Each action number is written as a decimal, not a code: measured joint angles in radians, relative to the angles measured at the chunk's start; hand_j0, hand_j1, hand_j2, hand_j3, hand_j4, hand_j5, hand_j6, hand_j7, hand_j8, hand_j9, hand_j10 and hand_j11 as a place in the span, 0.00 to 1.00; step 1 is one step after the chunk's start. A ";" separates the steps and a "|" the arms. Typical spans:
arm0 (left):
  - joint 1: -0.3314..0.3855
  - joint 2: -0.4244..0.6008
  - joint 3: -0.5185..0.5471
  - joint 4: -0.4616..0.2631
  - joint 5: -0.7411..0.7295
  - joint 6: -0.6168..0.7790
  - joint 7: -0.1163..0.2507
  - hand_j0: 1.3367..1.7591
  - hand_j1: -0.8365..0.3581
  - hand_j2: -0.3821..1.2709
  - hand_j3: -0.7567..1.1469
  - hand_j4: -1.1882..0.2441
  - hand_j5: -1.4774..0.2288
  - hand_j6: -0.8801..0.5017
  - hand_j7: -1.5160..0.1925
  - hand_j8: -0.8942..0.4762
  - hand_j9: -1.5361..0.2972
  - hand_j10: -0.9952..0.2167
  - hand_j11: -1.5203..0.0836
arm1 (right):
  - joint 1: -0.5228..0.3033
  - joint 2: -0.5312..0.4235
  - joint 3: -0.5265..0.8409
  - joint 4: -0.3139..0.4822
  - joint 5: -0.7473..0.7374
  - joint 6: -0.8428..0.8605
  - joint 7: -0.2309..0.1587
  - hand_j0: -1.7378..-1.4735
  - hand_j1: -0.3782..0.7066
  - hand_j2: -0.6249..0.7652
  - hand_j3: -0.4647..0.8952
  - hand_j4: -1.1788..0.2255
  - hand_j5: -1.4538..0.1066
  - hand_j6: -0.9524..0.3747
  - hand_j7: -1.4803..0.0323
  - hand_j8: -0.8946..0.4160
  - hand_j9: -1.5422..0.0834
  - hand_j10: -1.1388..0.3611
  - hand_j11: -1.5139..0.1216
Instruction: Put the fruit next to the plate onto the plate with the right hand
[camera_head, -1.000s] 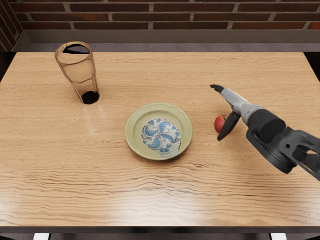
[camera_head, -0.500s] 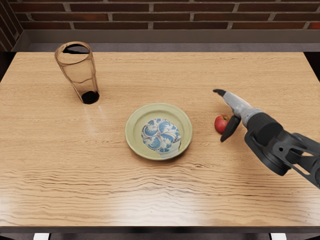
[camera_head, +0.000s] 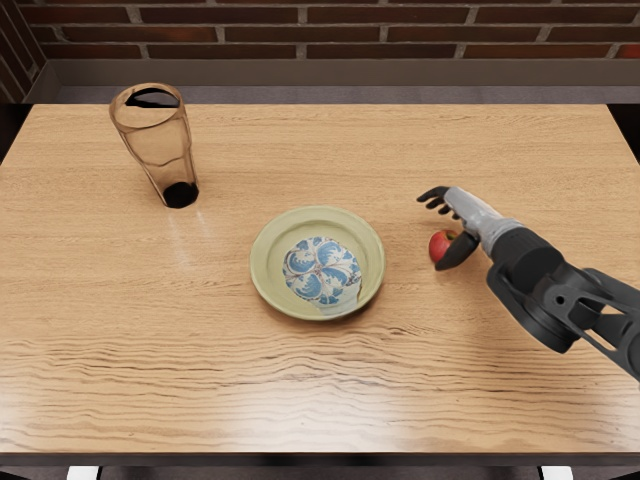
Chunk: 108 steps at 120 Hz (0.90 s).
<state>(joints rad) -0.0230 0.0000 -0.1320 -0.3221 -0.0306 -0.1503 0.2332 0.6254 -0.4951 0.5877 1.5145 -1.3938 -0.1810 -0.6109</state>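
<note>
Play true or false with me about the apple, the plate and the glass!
1. The red fruit lies on the plate. False: it lies on the table, to the right of the plate.
2. The glass stands to the left of the plate and farther back. True.
3. The right hand is right beside the fruit. True.
4. The fingers are squeezed tight around the fruit. False: they are spread open above it.
</note>
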 joint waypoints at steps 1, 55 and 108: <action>0.000 0.000 0.000 0.000 0.000 0.000 0.000 0.76 0.99 0.23 0.40 0.83 0.87 0.64 0.89 0.65 0.84 0.82 0.95 | 0.000 0.000 0.000 0.000 0.000 0.000 0.000 0.30 0.35 0.41 0.34 0.63 0.68 0.49 0.72 0.45 0.71 0.56 0.69; 0.000 0.000 0.000 0.000 0.000 0.000 0.000 0.76 0.99 0.23 0.40 0.83 0.87 0.64 0.89 0.65 0.84 0.82 0.95 | -0.025 -0.007 0.003 0.001 0.001 0.000 0.000 0.30 0.44 0.40 0.34 0.57 0.61 0.43 0.65 0.39 0.64 0.50 0.62; 0.000 0.000 0.000 0.000 0.000 0.000 0.000 0.76 0.99 0.23 0.40 0.83 0.87 0.64 0.89 0.65 0.84 0.82 0.95 | -0.044 -0.007 0.032 0.014 0.004 0.001 0.000 0.30 0.55 0.48 0.34 0.47 0.51 0.33 0.54 0.37 0.54 0.42 0.51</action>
<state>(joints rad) -0.0230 0.0000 -0.1320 -0.3221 -0.0306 -0.1503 0.2331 0.5811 -0.5016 0.6196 1.5287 -1.3901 -0.1804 -0.6106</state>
